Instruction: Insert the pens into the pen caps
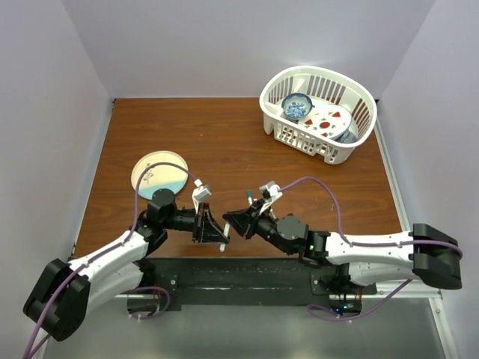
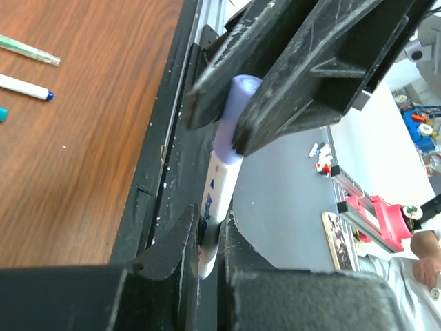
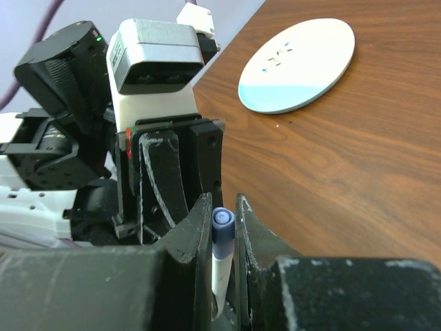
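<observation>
From my station I saw the two arms meet over the near edge of the table [image 1: 224,142], just in front of their bases. The left gripper [image 2: 208,231] had its jaws pressed together on the lower barrel of a white pen [image 2: 219,179], which stood between the dark fingers [image 2: 180,243]. The right gripper [image 3: 222,210] was closed on the other end of the same pen, around the lavender cap [image 2: 242,93]. In the right wrist view the round top of this cap showed between the two fingers, with the white barrel under it. The cap sat on the pen and in line with it. I could not tell whether it was pushed fully home, because the fingers covered the joint.

The pen was held in the air and touched nothing on the table. In the left wrist view three more pens lay apart on the wood: a green pen [image 2: 27,49], a white pen with a blue tip [image 2: 24,87] and one with only its teal tip in view. A round plate [image 1: 159,172] lay on the left part of the table, and a white basket [image 1: 314,142] with dishes stood at the far right corner.
</observation>
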Motion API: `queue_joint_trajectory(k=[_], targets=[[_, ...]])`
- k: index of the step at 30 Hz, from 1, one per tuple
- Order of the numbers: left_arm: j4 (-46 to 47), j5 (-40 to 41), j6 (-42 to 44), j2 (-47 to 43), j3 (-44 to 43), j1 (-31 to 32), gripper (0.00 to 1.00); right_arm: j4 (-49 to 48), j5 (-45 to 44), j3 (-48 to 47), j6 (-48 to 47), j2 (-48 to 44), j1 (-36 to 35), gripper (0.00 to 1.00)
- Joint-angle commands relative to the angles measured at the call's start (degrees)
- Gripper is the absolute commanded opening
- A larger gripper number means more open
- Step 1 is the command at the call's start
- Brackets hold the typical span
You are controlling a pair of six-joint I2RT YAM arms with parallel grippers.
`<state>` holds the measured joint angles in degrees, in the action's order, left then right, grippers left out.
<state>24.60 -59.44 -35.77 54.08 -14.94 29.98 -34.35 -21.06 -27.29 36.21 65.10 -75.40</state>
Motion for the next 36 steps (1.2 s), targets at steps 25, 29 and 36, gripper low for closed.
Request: queue_joint_trajectory(k=[25, 29, 36], targets=[[9.8, 25.2, -0.9, -3.0, -14.7, -10.6, 0.0, 15.5, 18.3, -0.4, 6.3, 10.6, -19.3, 0.0], [9.1, 22.4, -2.6, -5.4, -12.7, -10.6, 0.0, 19.6, 6.0, -3.8, 4.9, 5.8, -17.2, 0.0], [7.2, 18.7, -3.2, -8.2, -8.0, -10.6, 0.0, 22.1, -13.1, -13.0, -6.2, -4.4, -14.4, 0.31]])
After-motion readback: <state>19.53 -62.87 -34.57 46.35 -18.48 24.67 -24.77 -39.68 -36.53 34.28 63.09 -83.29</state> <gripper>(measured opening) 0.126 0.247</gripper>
